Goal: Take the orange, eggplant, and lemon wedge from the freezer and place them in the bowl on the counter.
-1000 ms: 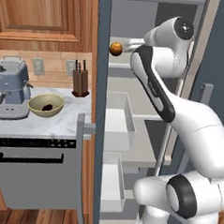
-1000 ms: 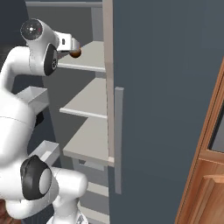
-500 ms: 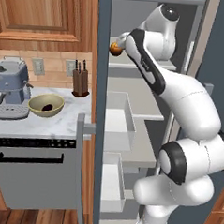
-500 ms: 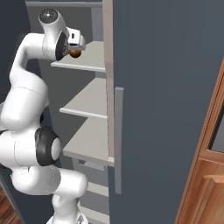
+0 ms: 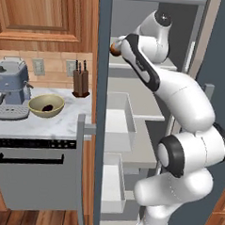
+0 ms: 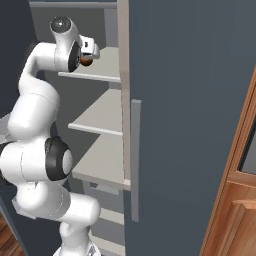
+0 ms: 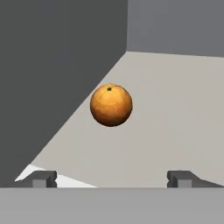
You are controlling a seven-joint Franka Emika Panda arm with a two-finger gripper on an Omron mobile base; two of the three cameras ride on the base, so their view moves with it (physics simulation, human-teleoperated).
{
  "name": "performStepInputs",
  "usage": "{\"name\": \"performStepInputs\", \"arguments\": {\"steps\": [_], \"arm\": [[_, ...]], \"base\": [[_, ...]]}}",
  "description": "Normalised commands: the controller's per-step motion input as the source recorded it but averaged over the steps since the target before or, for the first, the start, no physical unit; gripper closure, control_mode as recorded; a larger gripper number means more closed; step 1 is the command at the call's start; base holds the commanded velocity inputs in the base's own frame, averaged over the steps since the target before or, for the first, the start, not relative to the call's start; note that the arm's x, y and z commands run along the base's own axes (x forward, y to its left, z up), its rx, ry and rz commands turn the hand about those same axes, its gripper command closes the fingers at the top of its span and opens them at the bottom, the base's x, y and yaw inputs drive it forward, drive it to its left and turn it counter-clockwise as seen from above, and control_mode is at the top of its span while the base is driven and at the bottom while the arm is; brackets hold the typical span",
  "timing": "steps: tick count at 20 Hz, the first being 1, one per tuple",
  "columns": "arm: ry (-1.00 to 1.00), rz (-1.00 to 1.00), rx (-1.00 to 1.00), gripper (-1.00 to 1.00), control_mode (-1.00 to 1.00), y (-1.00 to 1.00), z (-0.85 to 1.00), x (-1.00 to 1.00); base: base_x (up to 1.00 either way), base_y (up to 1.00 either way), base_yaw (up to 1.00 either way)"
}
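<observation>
While fully spread w/ nothing between them, gripper [image 7: 111, 178] fingers [image 7: 43, 178] touch nothing; 1 orange [image 7: 111, 105] sits ahead on freezer [image 6: 190, 100] shelf, 1 bowl [image 5: 46, 105] on counter [image 5: 38, 125].

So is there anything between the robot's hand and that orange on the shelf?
Nothing visible. In the hand view the orange sits alone on the pale freezer shelf, straight ahead of the open hand. Bare shelf lies between its two fingertips and the fruit.

Bare shelf [image 7: 175, 109] lies open between the wide-spread jaws and the orange [image 7: 111, 105]; the freezer [image 7: 52, 78] wall crowds one side.
</observation>
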Motion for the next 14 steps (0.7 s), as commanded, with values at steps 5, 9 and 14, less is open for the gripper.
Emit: {"name": "performStepInputs", "arguments": {"steps": [5,9,14], "arm": [[0.03,0.00,0.00,-1.00,-1.00,0.22,0.00,0.56],[0.05,0.00,0.00,-1.00,-1.00,0.16,-0.03,0.48],[0.02,0.00,0.00,-1.00,-1.00,0.06,-0.11,0.42]], "base": [[0.00,0.00,0.00],[0.00,0.00,0.00],[0.00,0.00,0.00]]}}
